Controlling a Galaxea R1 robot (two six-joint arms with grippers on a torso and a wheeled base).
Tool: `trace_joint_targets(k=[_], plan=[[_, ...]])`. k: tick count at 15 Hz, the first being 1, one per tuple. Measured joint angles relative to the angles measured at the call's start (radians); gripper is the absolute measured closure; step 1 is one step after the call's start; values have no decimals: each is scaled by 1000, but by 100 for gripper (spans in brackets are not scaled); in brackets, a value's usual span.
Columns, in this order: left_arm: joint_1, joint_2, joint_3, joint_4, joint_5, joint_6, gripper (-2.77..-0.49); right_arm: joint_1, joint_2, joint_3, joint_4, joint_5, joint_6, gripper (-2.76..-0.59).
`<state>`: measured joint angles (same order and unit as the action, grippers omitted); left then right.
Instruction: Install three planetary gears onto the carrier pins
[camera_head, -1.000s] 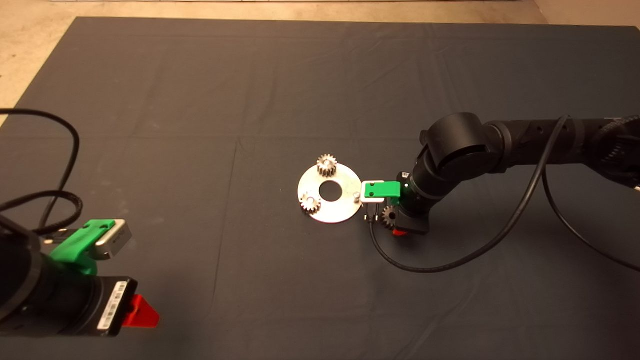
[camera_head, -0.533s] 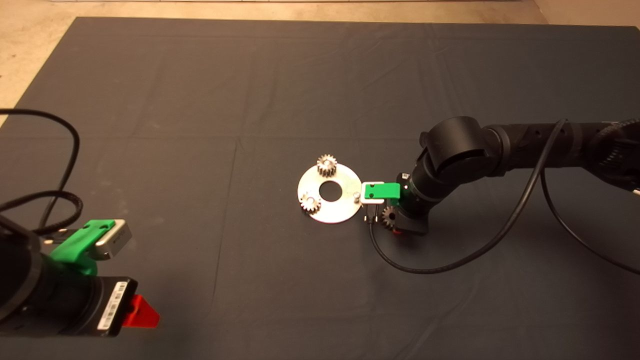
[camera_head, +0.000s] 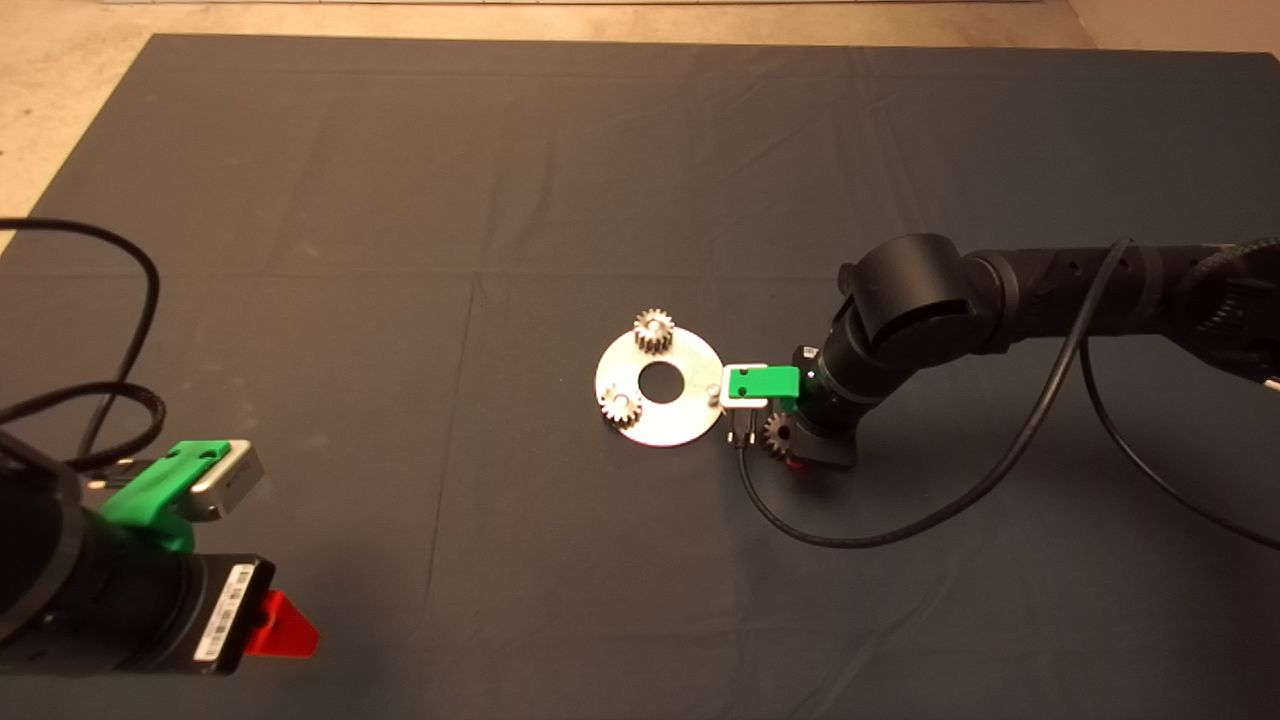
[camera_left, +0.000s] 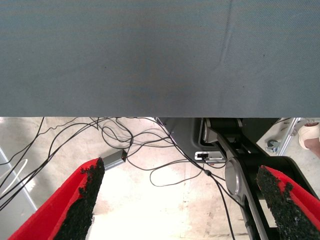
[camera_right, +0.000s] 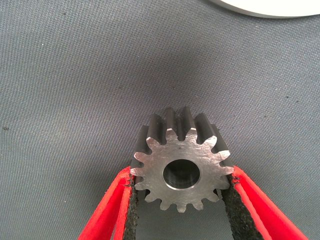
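The right end effector (camera_right: 181, 200) is clamping the third gear (camera_right: 181, 167) between its black pads (camera_right: 234, 210), just above the dark mat (camera_head: 400, 200) on the desk. The disc (camera_head: 660, 389) is lying just beside it, two gears (camera_head: 654, 330) already sitting on pins and one bare pin (camera_head: 711, 395) standing on the edge nearest this end effector. The left end effector (camera_left: 180, 200), fingers (camera_left: 82, 200) spread apart and holding nothing, is waiting well away from the disc.

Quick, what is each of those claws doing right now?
Left gripper: open, empty, parked at the mat's near left edge.
Right gripper: shut on the third gear, beside the disc.
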<state>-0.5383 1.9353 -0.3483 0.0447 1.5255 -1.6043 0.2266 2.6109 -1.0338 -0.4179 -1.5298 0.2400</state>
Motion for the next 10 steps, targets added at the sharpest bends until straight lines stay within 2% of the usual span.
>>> trace_joint_targets(k=[8, 10], plan=[[0, 0, 0, -1, 0, 0, -218, 2, 1, 1, 0, -2, 1, -102], [0, 0, 0, -1, 0, 0, -218, 16, 1, 8, 3, -1, 2, -102]])
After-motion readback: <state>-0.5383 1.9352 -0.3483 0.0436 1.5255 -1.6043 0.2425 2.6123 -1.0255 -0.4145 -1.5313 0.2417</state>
